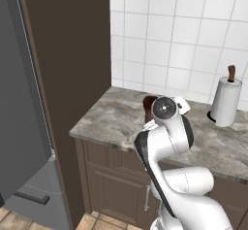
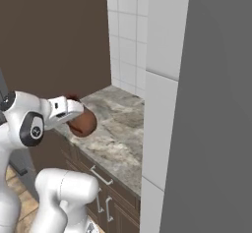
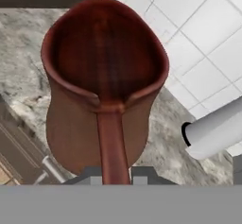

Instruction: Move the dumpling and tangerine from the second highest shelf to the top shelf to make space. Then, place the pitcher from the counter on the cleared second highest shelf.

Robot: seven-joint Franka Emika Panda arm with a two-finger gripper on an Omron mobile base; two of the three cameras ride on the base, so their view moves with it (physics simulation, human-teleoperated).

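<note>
The reddish-brown pitcher (image 3: 101,76) hangs in front of the hand camera, mouth toward it, its handle running down between the dark fingertips (image 3: 142,173). My gripper (image 3: 112,173) is shut on that handle. From the right base the pitcher (image 2: 83,123) sits at the end of my white hand, over the front part of the marbled counter (image 2: 120,129). From the left base just a sliver of the pitcher (image 1: 147,103) peeks out behind my arm, above the counter (image 1: 106,120). The dumpling, the tangerine and both shelves are out of view.
A paper towel roll (image 1: 225,100) stands upright on the counter at the right, also seen as the paper towel roll (image 3: 215,131). A grey fridge door (image 1: 22,103) stands at the left beside a dark brown panel (image 1: 72,54). A grey fridge wall (image 2: 211,104) fills the right.
</note>
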